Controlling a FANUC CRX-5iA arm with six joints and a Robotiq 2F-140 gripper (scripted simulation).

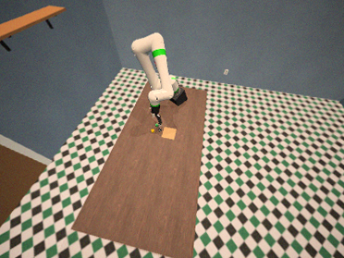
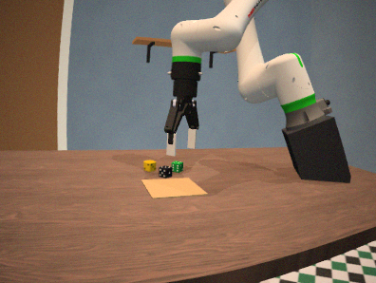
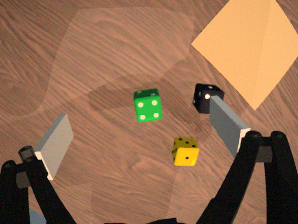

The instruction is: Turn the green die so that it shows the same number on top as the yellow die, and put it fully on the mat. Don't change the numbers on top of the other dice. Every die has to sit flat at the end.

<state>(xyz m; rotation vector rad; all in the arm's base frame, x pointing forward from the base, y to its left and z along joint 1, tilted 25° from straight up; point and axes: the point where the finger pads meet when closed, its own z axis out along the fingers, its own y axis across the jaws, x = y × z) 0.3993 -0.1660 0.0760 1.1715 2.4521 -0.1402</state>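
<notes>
The green die (image 3: 148,106) sits flat on the wooden table with four pips on top; it also shows in the exterior view (image 2: 178,166). The yellow die (image 3: 185,151) (image 2: 149,165) lies near it and shows one pip on top. A black die (image 3: 205,95) lies by the tan mat (image 3: 252,39), partly hidden behind my right finger. All three dice are off the mat (image 2: 174,187). My gripper (image 3: 138,117) (image 2: 180,145) is open and empty, hanging above the dice with the green die between the fingers' line.
The arm's dark base block (image 2: 317,149) stands on the table to the right in the exterior view. A wooden shelf (image 1: 24,23) is on the far wall. The checkered floor (image 1: 274,162) surrounds the table.
</notes>
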